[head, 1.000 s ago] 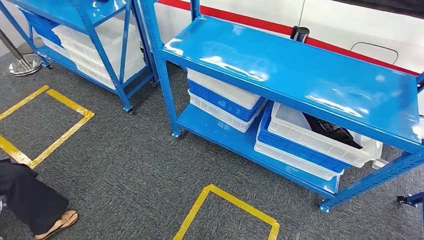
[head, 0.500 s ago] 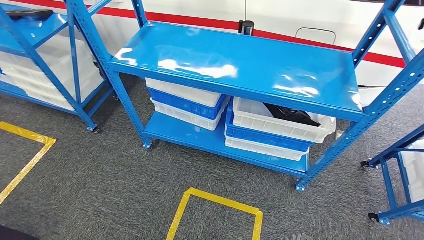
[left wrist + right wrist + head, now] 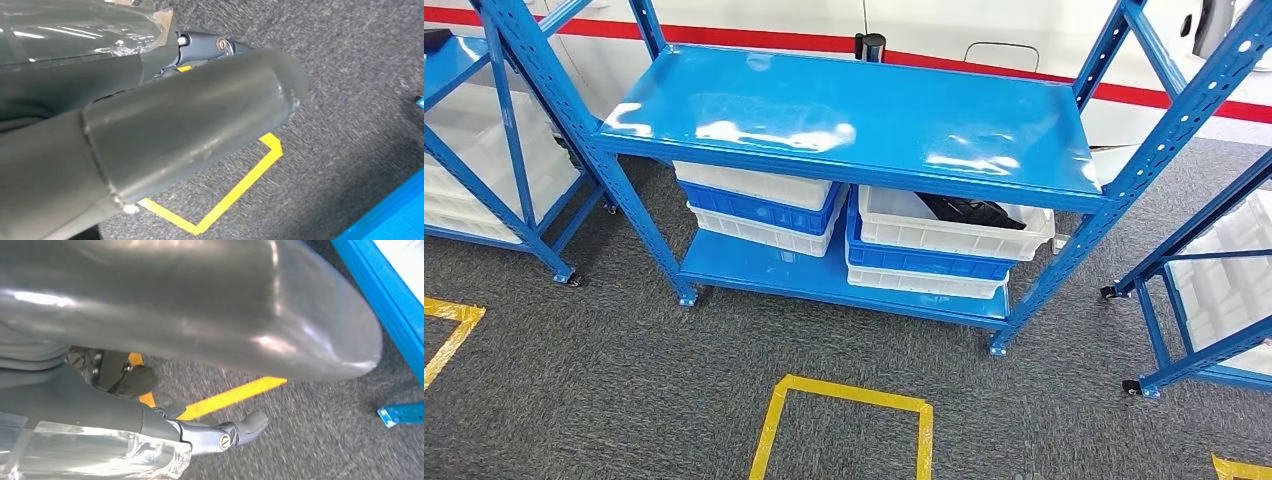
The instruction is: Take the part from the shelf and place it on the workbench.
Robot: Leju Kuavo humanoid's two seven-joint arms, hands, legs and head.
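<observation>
Under the blue shelf (image 3: 854, 120), stacked crates, white crate (image 3: 949, 232) holding dark part (image 3: 969, 211)

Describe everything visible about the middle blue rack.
The rack is glossy blue metal with perforated corner posts, standing upright on grey carpet on small feet. Its top shelf is bare and reflects the lights. On the bottom shelf sit two stacks of white and blue bins; the right stack's top bin holds a dark item that is partly hidden. A yellow tape square lies on the floor in front.
</observation>
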